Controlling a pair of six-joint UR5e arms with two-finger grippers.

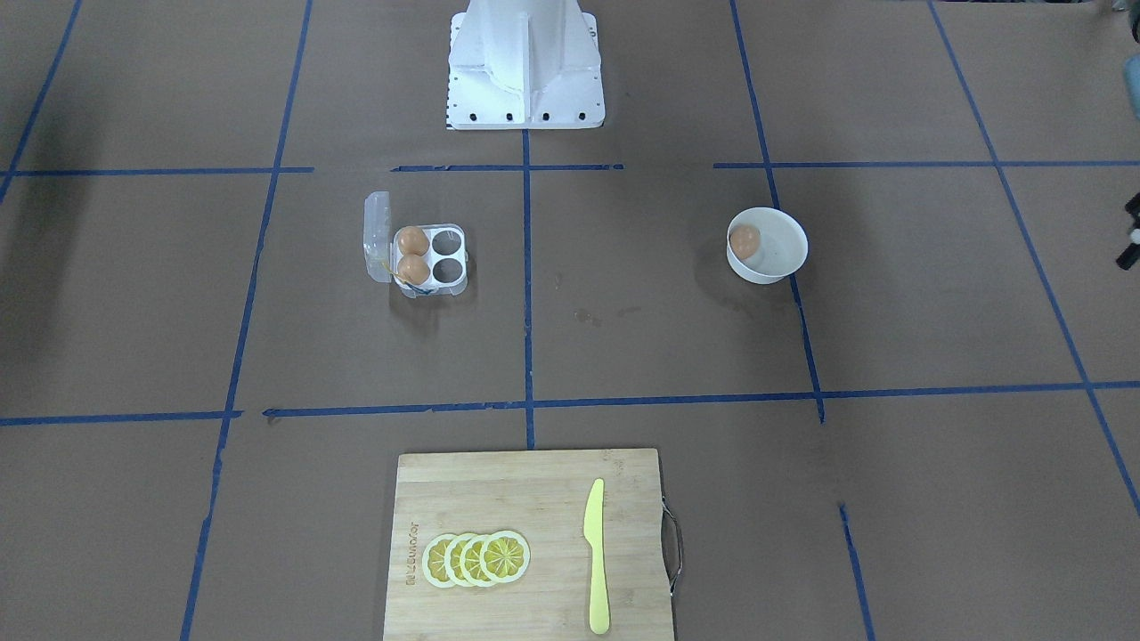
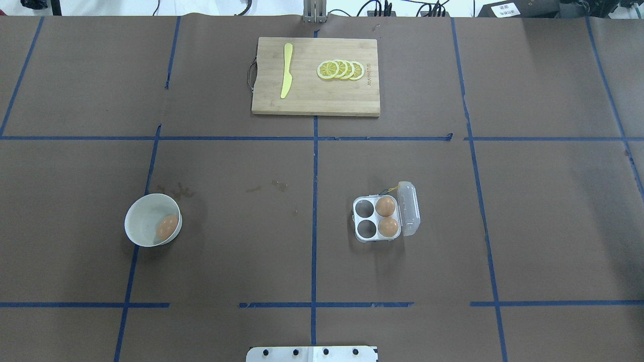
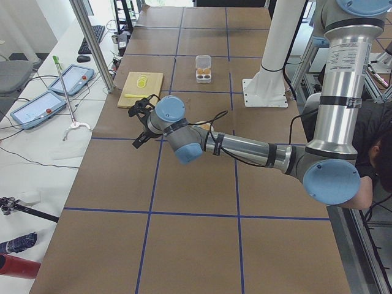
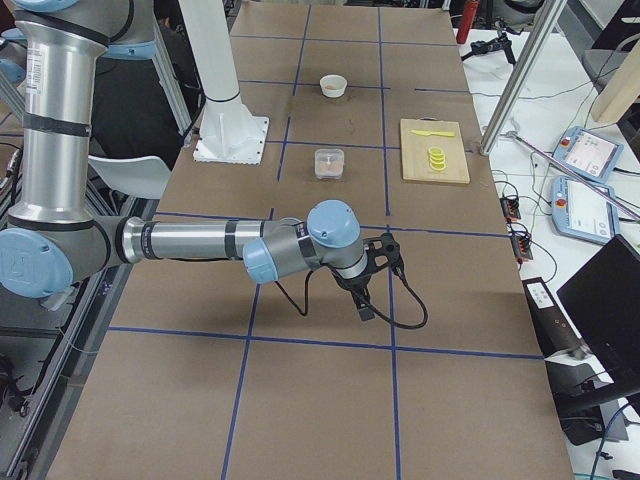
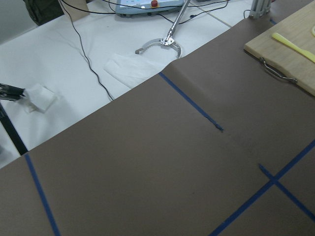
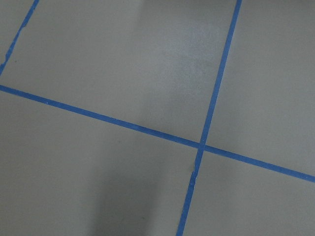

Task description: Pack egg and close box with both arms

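Both grippers (image 3: 141, 124) (image 4: 369, 288), jaw state unreadable

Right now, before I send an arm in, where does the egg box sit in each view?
Front-facing: box left of centre.
Overhead: box right of centre.
Exterior left: box small, top centre.
Exterior right: box upper centre.
Left wrist: not in it.
Right wrist: not in it.
Landmark: cutting board, farther from the robot than the box.

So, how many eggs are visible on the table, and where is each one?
3. One egg and a second egg sit in the open box, in the two cells beside its lid. The third egg lies in the white bowl. None seems hidden.
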